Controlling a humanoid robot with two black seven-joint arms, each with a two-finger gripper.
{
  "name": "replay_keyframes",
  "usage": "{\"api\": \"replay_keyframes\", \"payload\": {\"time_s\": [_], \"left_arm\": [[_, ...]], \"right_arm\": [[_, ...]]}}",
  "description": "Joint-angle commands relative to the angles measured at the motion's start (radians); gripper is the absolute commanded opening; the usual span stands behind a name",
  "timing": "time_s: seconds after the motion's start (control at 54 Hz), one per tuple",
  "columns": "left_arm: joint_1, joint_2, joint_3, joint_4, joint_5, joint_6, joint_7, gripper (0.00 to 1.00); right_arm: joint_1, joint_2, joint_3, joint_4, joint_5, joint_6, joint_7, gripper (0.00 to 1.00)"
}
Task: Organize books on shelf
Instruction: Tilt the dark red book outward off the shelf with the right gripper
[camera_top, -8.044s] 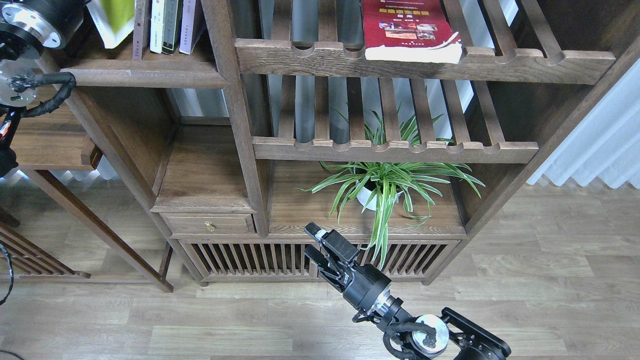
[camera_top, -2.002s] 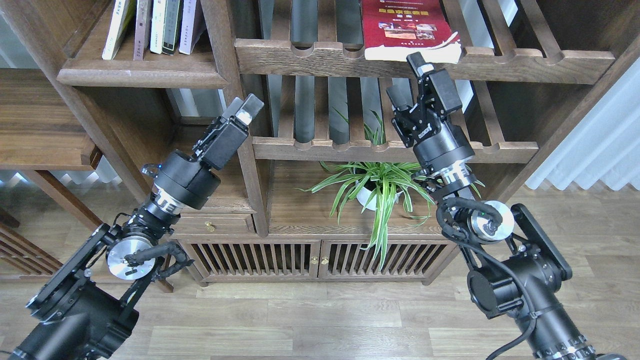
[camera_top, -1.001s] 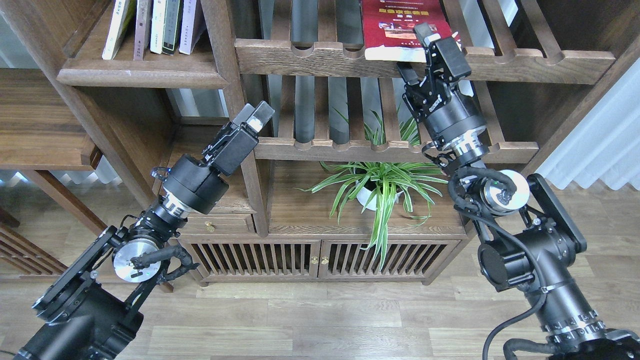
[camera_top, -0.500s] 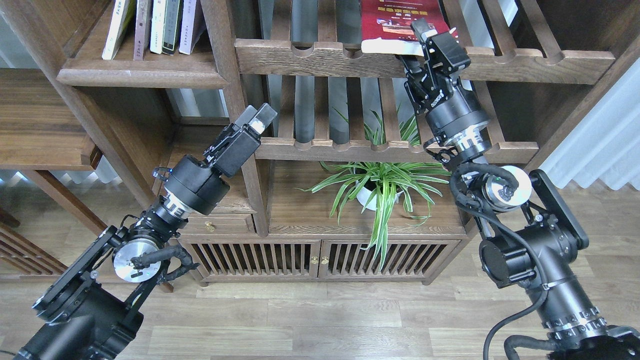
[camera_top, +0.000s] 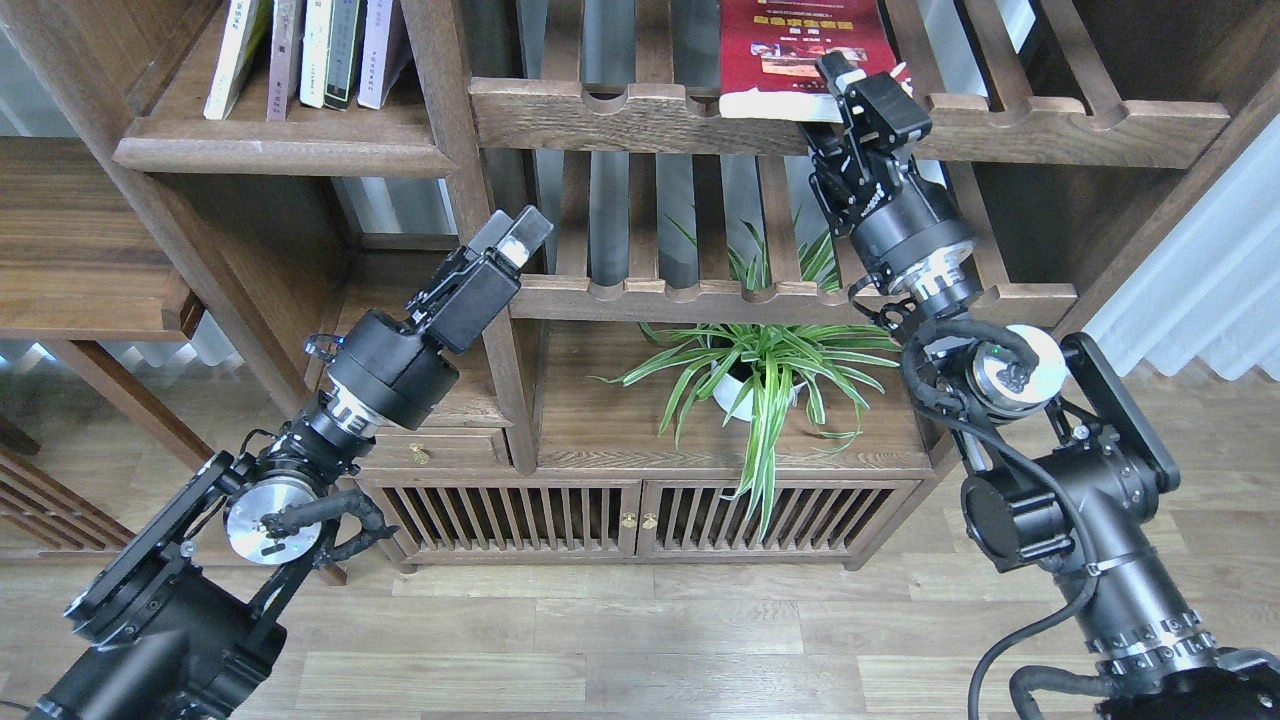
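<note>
**benchrat:** why's the spider plant (camera_top: 765, 370) parked so low on the cabinet top?

**shelfbot_fan:** My guess is it keeps the leaves clear of the book levels; they poke up behind the lower slatted rack (camera_top: 790, 298) but touch nothing that matters. Nearer in, the left gripper (camera_top: 505, 240) just hangs in front of the upright post, empty. It's seen end-on, so I can't tell how far apart its fingers are.

**benchrat:** and the other arm?

**shelfbot_fan:** The right gripper (camera_top: 832, 92) is up at the upper slatted rack (camera_top: 1050, 125), clamped on the near right corner of the red paperback (camera_top: 800, 45): one finger on the cover, the other under the page edge. That book lies flat with its bottom edge overhanging the notched rail, which I'd say is why a corner pinch works at all.

**benchrat:** where's it headed?

**shelfbot_fan:** Probably the solid shelf (camera_top: 270, 145) at far left, where other books (camera_top: 315, 50) stand upright. A corner hold on a floppy paperback could let it sag or slip.
</note>
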Motion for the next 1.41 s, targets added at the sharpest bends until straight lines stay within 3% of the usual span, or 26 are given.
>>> {"api": "replay_keyframes", "payload": {"time_s": [0.0, 0.278, 0.5, 0.723, 1.149, 1.39], "left_arm": [[0.0, 0.0, 0.0, 0.0, 0.0, 0.0, 0.0, 1.0], [0.0, 0.0, 0.0, 0.003, 0.0, 0.0, 0.0, 1.0], [0.012, 0.0, 0.003, 0.003, 0.0, 0.0, 0.0, 1.0], [0.014, -0.002, 0.002, 0.015, -0.002, 0.0, -0.002, 1.0], [0.009, -0.005, 0.005, 0.028, -0.169, 0.0, -0.002, 0.96], [0.009, 0.032, 0.017, 0.015, -0.307, 0.0, -0.002, 0.93]], "right_arm": [[0.002, 0.001, 0.002, 0.0, 0.0, 0.001, 0.001, 0.5], [0.003, 0.001, 0.005, 0.0, 0.002, 0.014, 0.01, 0.29], [0.0, 0.005, 0.004, -0.002, 0.002, 0.055, 0.01, 0.05], [-0.007, 0.005, 0.005, -0.003, 0.005, 0.11, 0.002, 0.05], [-0.139, -0.028, 0.002, 0.067, 0.083, 0.431, -0.021, 0.05], [-0.26, -0.047, -0.001, 0.191, 0.126, 0.443, -0.021, 0.05]]}}
